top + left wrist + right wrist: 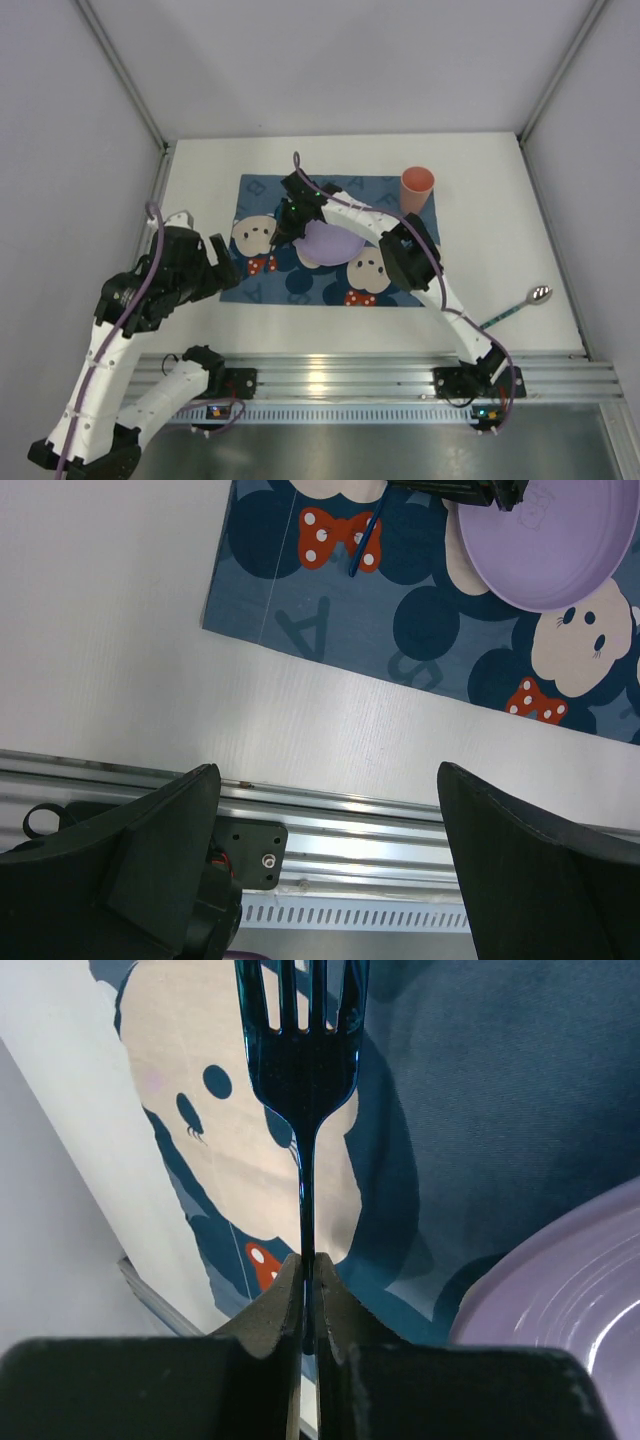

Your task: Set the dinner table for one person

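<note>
The white dinner table (200,190) carries a blue cartoon placemat (400,200) with a purple plate (330,243) in its middle. My right gripper (288,222) hangs over the mat just left of the plate. In the right wrist view it (308,1260) is shut on the handle of a dark blue fork (305,1060), tines pointing away over the mat, with the plate's rim (570,1290) to the right. The left wrist view shows the fork (365,535) slanting down onto the mat. My left gripper (328,775) is open and empty over the table's near left edge.
An orange cup (417,188) stands at the mat's far right corner. A metal spoon (520,305) lies on the bare table at the right, near the front edge. The aluminium rail (380,375) runs along the front.
</note>
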`<action>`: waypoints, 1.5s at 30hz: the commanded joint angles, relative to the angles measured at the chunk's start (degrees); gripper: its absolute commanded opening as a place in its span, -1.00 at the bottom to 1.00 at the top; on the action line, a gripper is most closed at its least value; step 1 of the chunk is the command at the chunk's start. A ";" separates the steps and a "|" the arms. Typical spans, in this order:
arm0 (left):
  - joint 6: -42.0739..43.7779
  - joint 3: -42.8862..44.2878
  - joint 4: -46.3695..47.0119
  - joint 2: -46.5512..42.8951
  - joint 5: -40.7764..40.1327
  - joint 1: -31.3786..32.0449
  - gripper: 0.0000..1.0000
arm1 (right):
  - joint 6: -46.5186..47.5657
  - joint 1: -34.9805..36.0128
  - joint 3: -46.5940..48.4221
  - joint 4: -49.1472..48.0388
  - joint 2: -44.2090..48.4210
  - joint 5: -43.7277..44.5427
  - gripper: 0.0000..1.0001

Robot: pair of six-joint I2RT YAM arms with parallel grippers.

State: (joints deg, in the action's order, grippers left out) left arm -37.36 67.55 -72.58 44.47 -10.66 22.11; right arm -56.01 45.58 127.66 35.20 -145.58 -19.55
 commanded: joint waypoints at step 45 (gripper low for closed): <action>1.24 -4.70 4.98 -0.61 4.94 -0.05 0.89 | 14.79 -13.20 -39.88 7.94 62.43 17.35 0.17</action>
State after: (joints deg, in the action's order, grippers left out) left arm -37.36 64.16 -72.73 43.24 -8.34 22.11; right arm -41.98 43.13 101.65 39.11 -100.01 -10.68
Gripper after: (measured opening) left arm 0.947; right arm 0.586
